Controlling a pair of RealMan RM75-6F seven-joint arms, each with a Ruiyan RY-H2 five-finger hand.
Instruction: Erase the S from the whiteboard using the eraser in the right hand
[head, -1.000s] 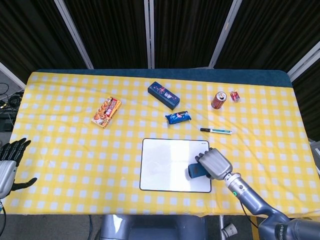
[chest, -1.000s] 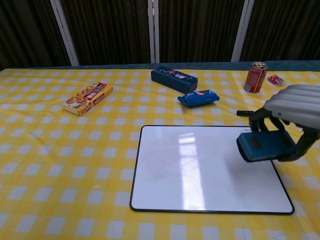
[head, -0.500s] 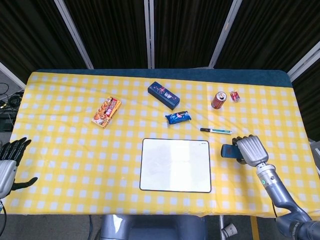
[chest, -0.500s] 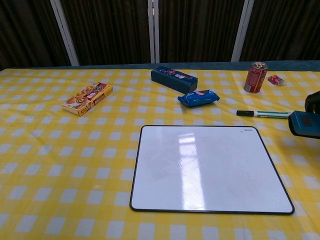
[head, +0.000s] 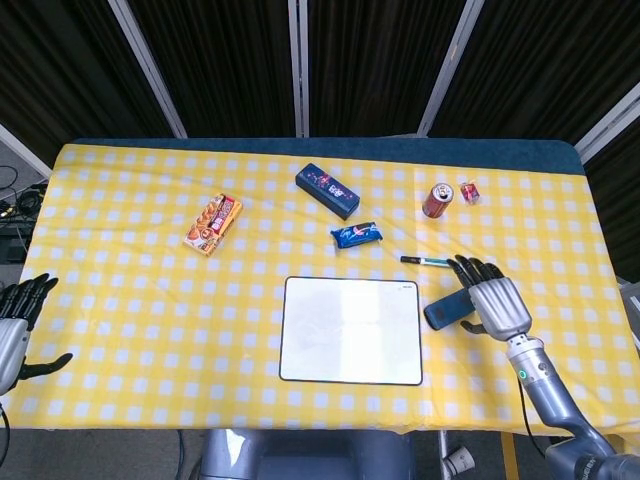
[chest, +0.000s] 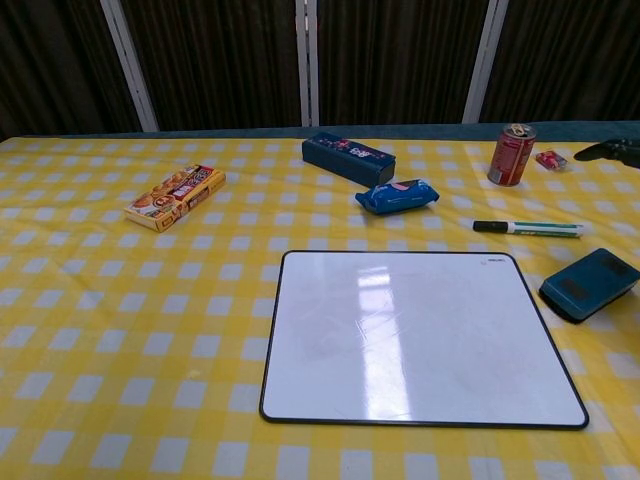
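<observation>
Yellow checked cloth covers the surface (head: 130, 300), where the left hand (head: 14, 330) idles open at the left edge, cut off by the frame, and the whiteboard (head: 350, 330) lies near the front edge with no S that I can make out, perhaps only faint smears under the glare. Just beside the board's right edge rests the eraser (chest: 590, 283), long axis slanting toward the back-right corner. The right hand (head: 492, 303) hovers at its right end, fingers spread and seemingly holding nothing, though contact is hard to judge.
</observation>
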